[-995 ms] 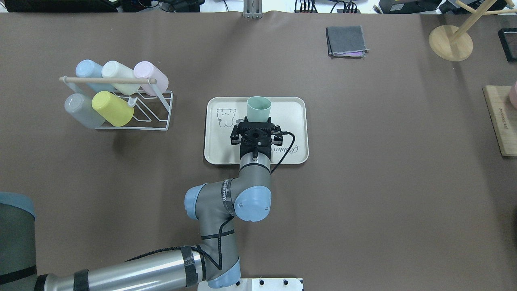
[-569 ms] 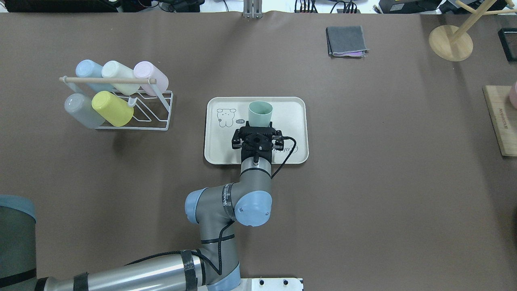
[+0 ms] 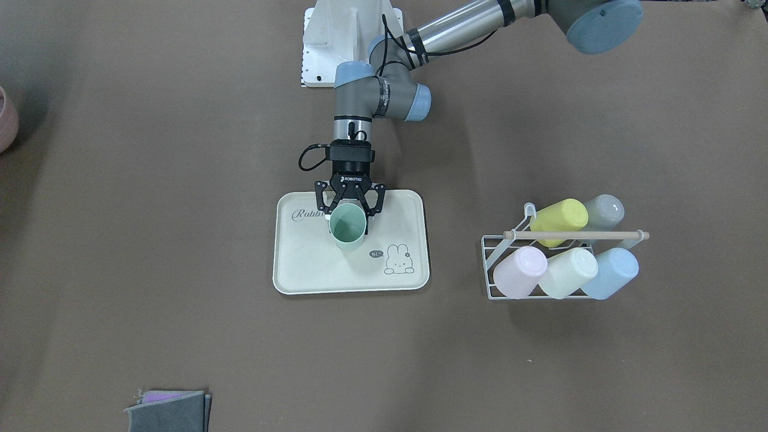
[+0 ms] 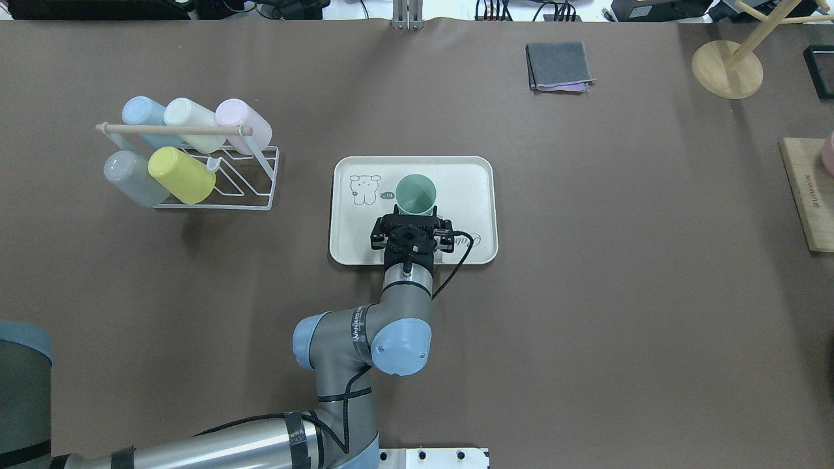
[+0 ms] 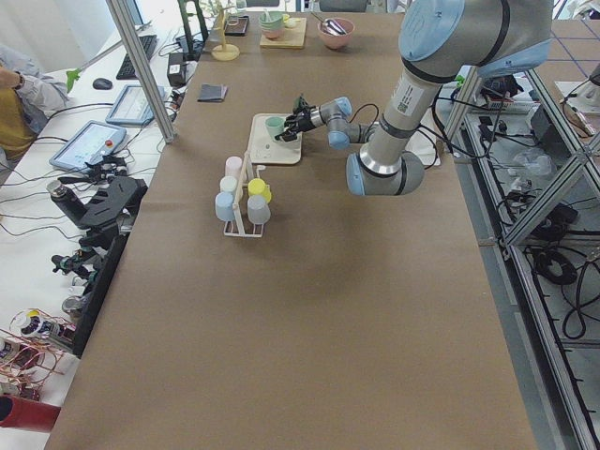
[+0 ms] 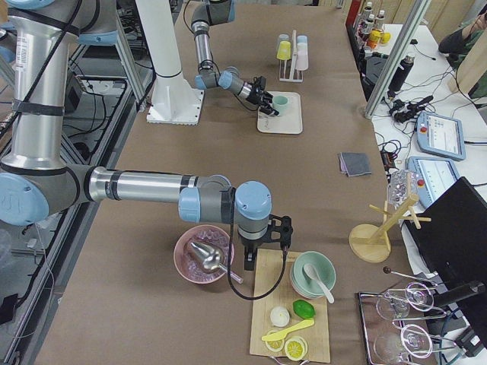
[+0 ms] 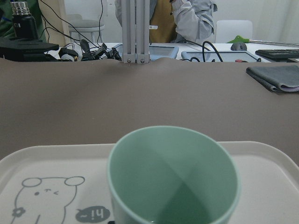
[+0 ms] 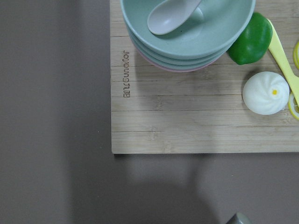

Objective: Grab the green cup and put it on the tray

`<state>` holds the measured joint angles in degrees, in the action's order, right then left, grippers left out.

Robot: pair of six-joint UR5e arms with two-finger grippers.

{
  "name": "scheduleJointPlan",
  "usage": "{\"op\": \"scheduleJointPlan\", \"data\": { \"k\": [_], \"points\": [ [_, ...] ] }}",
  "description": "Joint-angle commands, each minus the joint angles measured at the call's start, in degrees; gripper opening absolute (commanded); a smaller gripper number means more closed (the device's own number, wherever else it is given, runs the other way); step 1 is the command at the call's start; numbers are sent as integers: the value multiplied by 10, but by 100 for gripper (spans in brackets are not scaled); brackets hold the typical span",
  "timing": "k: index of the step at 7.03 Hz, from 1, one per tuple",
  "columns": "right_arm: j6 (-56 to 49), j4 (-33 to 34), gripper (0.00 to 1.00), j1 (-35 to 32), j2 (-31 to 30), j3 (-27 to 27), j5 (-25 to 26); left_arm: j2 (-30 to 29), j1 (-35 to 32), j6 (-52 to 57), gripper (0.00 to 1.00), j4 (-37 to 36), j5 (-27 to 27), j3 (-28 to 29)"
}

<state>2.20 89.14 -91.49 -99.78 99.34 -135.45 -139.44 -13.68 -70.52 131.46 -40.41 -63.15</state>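
While it stands upright, green cup point(image 4: 416, 193), on the tray point(image 4: 470, 189)

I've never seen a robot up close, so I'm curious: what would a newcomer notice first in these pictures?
A green cup stands upright on the cream bunny tray at mid-table, with the left gripper straddling it. On the robot's left, a wire rack holds five pastel cups. At the table's right end, a wooden board carries stacked bowls with a spoon.

Opposed overhead and front cameras share tray point(image 4: 470, 190); sides probably too.
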Motion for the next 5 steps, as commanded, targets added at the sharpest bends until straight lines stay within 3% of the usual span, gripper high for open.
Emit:
{"op": "scheduleJointPlan", "data": {
  "k": [1, 2, 5],
  "points": [
    [0, 1, 100, 0, 0, -2, 6, 17, 1, 2, 99, 4, 2, -24],
    [0, 1, 100, 0, 1, -3, 5, 32, 1, 5, 99, 4, 25, -46],
    [0, 1, 100, 0, 5, -3, 5, 45, 1, 7, 99, -4, 30, -92]
  ]
}}
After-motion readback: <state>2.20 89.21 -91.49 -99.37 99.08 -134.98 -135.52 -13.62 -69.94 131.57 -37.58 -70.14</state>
